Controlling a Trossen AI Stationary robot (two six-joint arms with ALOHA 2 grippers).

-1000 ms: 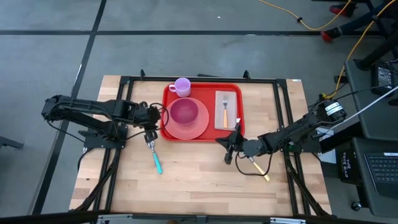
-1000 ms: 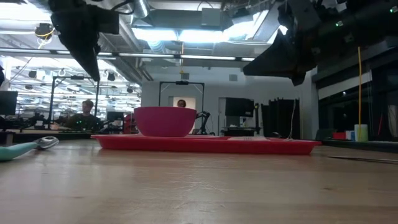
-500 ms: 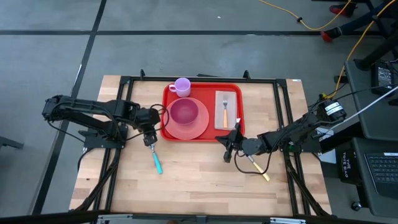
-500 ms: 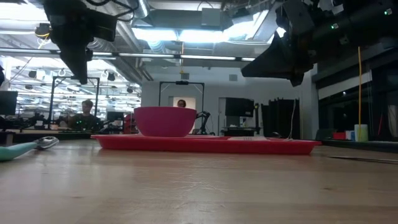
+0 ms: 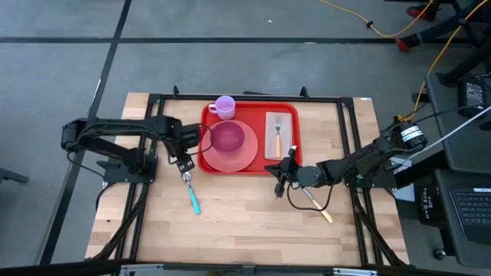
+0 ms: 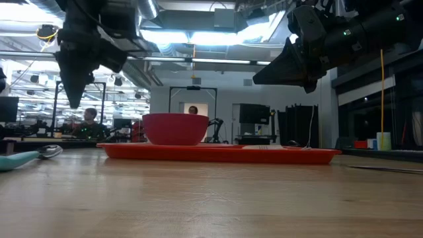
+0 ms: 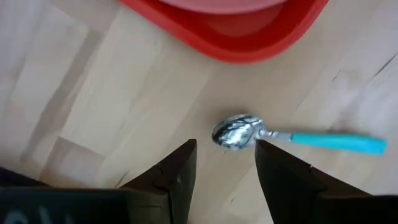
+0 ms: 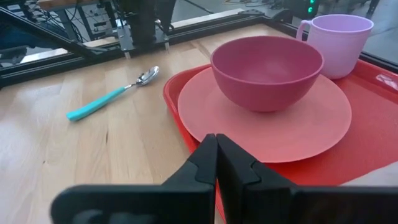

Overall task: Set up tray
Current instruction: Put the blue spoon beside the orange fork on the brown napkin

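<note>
I see the tray (image 5: 288, 162) at the far middle of the table (image 5: 245, 230), long side running left to right. On it sit a plate (image 5: 244, 159) with a bowl (image 5: 228, 139) in it, a cup (image 5: 224, 106) at the far left corner, and a napkin (image 5: 285, 125) on the right carrying a fork (image 5: 277, 135).

My left gripper (image 5: 182, 163) hangs just off the tray's left edge, above the bowl end of a spoon (image 5: 191, 194) with a teal handle. In the left wrist view its 2 fingers (image 7: 177, 171) stand apart with the spoon (image 7: 249, 132) showing between them, and nothing is clamped. That view cuts the tray (image 7: 249, 46) to 1 rounded corner, and the spoon handle runs out near the frame edge.

My right gripper (image 5: 281, 184) sits at the tray's near right corner, fingers pressed together and empty, as the right wrist view (image 8: 216, 165) shows. Behind it on the table lies a thin utensil (image 5: 316, 207) with a yellowish handle; the arm covers its far end, so I cannot tell what it is.

From table height the tray (image 6: 218, 153) is only a thin red strip, with the bowl (image 6: 174, 128) above it. The cup, napkin and fork are not discernible there. Both arms are dark shapes up top.
</note>
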